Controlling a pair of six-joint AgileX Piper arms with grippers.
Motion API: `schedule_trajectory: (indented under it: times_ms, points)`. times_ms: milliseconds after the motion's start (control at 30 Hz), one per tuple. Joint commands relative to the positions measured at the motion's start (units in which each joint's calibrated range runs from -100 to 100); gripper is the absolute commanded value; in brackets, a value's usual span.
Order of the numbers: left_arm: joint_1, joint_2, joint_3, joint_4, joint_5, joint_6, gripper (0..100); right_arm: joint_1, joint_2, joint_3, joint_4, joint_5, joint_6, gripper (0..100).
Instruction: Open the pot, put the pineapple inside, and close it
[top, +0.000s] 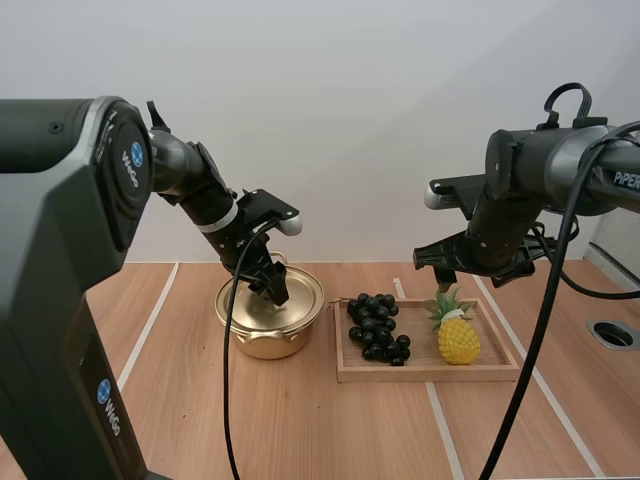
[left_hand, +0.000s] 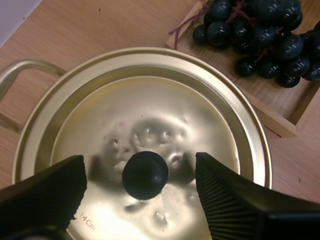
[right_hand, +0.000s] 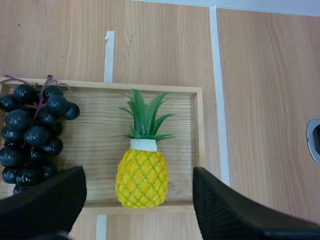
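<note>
Left gripper (left_hand: 140, 167), open, empty, is straddling lid knob (left_hand: 145, 176); lower, pinch, lift straight. Right gripper (right_hand: 139, 174) is hovering open over pineapple (right_hand: 142, 181), 3 o'clock from pot (top: 268, 345).

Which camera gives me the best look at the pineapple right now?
The right wrist view: the pineapple lies whole on the wooden tray, straight below the open right gripper. The high view shows it side-on, beside the grapes.

High view: lid knob (left_hand: 145, 175) hidden under left claw (top: 274, 288) — left wrist view: grapes (left_hand: 260, 35) cut by edge.
</note>
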Motion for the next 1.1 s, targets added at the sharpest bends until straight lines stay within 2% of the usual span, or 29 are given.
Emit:
schedule_trajectory:
  times_ms: [0, 833, 967, 1000, 1033, 1067]
  points:
    - [0.03, 0.0, -0.4, -1.3, -0.6, 0.3, 100, -0.2, -0.5, 0.2, 0.0, -0.3, -0.4, 100]
    - [0.03, 3.3, -0.4, -1.6, -2.7, 1.4, 100, -0.2, -0.5, 0.2, 0.1, -2.0, -0.5, 100]
    - [0.03, 3.3, -0.4, -0.6, 0.8, 1.4, 100, -0.2, -0.5, 0.2, 0.1, -2.0, -0.5, 100]
    - [0.03, 3.3, -0.4, -0.3, 1.9, 1.0, 86, -0.2, -0.5, 0.2, 0.1, -2.0, -0.5, 100]
    - [0.03, 3.3, -0.4, 0.2, 2.3, 0.5, 67, -0.2, -0.5, 0.2, 0.1, -2.0, -0.5, 100]
    - [0.03, 3.2, -0.4, 0.8, 2.3, -0.8, 41, -0.2, -0.5, 0.2, 0.1, -2.1, -0.5, 100]
